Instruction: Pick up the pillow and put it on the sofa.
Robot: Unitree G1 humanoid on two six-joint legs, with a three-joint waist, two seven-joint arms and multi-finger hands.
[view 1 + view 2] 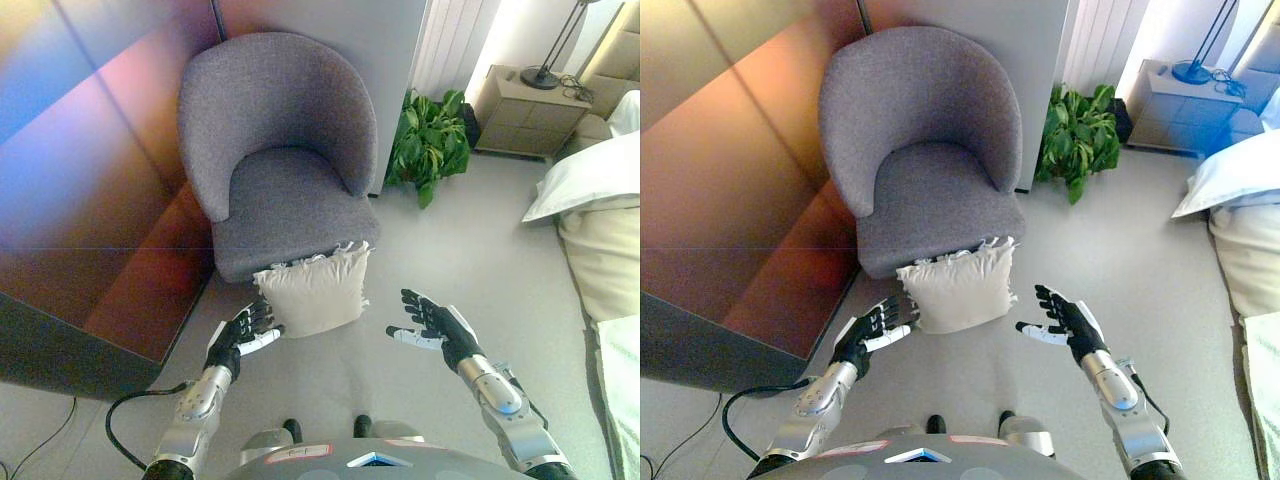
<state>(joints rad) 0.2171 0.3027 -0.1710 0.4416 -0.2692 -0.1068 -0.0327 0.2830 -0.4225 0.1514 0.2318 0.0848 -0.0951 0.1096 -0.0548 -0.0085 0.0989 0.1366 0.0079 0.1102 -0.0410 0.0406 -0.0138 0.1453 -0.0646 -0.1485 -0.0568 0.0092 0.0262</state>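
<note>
A cream pillow (314, 290) with a fringed edge stands on the floor, leaning against the front of a grey tub armchair (285, 190), the only seat in view. My left hand (243, 331) is open at the pillow's lower left corner, fingertips touching or almost touching it. My right hand (430, 322) is open too, palm facing the pillow, a short gap to its right. Neither hand holds anything. In the right eye view the pillow (959, 285) sits between my left hand (874, 328) and right hand (1060, 318).
A glossy wall panel (90, 200) runs along the left. A green potted plant (432, 140) stands right of the chair. A bed with white pillows (600, 200) lies at the right edge, a nightstand (530, 110) with a lamp behind it.
</note>
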